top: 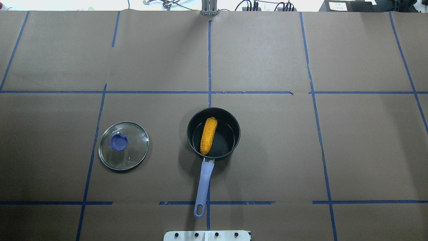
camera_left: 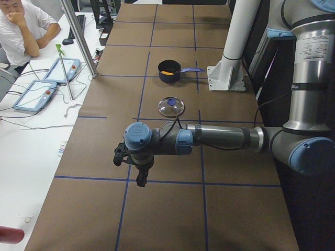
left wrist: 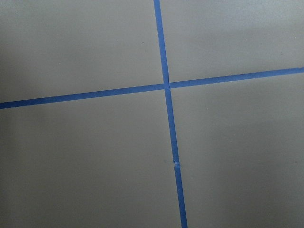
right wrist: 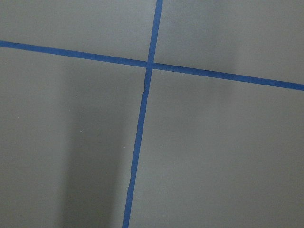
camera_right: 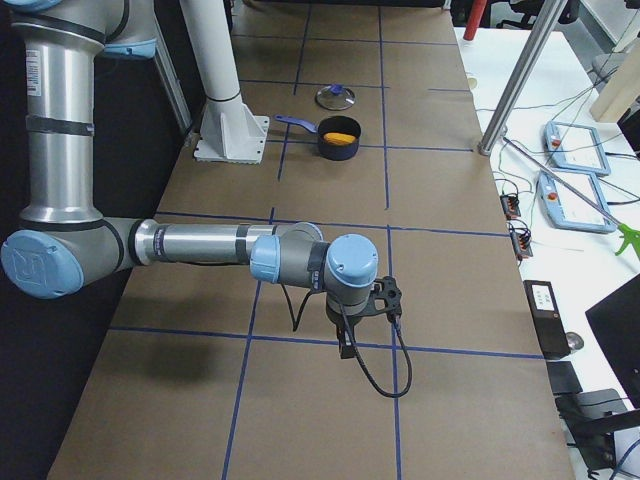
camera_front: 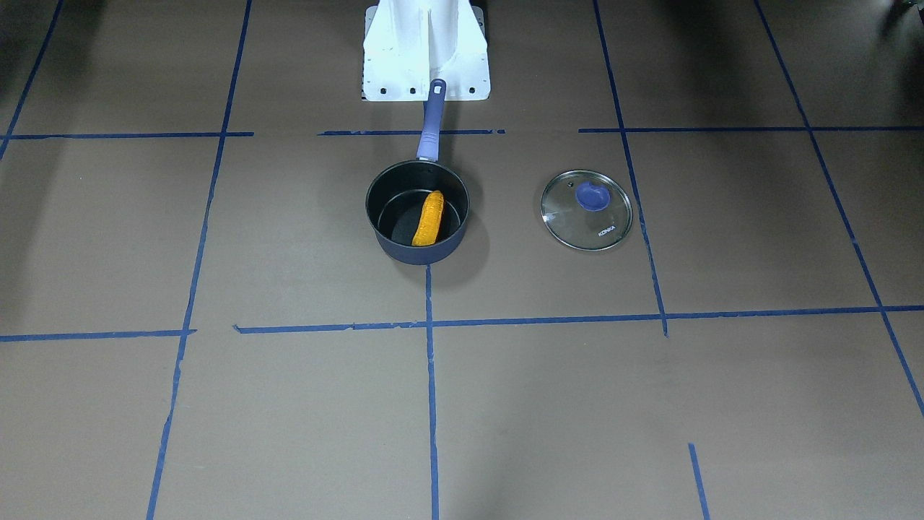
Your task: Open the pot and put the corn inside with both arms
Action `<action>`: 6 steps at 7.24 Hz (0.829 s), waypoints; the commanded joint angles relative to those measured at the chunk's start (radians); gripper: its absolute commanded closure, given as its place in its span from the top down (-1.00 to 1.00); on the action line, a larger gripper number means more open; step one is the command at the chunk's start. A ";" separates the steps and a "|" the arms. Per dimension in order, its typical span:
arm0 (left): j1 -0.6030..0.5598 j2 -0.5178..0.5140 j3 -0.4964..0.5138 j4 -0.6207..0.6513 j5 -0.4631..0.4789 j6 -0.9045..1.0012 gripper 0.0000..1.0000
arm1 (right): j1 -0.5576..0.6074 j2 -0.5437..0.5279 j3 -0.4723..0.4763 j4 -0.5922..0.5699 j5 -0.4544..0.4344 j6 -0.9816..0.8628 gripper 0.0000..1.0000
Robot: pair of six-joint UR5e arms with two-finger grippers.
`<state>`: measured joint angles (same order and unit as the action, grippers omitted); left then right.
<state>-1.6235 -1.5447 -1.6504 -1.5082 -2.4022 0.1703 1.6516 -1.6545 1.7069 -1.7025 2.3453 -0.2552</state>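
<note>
Centrally on the brown surface stands the pot, uncovered, with the corn lying inside it, slanted across the black bottom and one end propped against the inner wall. Its handle points straight at the white base block and reaches almost to that block's edge. The glass lid lies flat, knob up, beside the pot on the robot's left, apart from it and just beside one of the blue tape lines that divide the surface into squares.

Seen from the side, the left arm stretches out low over the near end of the surface, and the left hand hangs pointing down above a tape line. The lid lies between that hand and the pot, both well apart from it. At the opposite end the right arm is posed likewise, and the right hand hangs well apart from the pot. I cannot tell whether either hand is spread or pressed together. Each wrist camera shows only bare surface and a tape crossing. A person sits at a white desk alongside.
</note>
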 commanded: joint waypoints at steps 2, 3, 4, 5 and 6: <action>0.001 0.000 0.000 0.000 0.001 0.000 1.00 | -0.047 0.001 0.000 0.001 -0.006 0.019 1.00; 0.001 0.000 -0.002 0.000 0.001 0.000 1.00 | -0.076 0.002 0.002 0.004 -0.007 0.037 1.00; 0.005 0.000 0.000 -0.001 0.001 0.000 1.00 | -0.082 0.002 0.002 0.004 -0.006 0.039 1.00; 0.025 0.000 0.003 -0.001 0.001 0.000 1.00 | -0.095 0.002 0.000 0.023 -0.004 0.039 1.00; 0.062 0.000 0.004 0.000 0.008 0.000 1.00 | -0.099 0.001 0.000 0.050 -0.003 0.039 1.00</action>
<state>-1.5964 -1.5447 -1.6483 -1.5089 -2.3992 0.1703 1.5621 -1.6525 1.7080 -1.6796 2.3406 -0.2173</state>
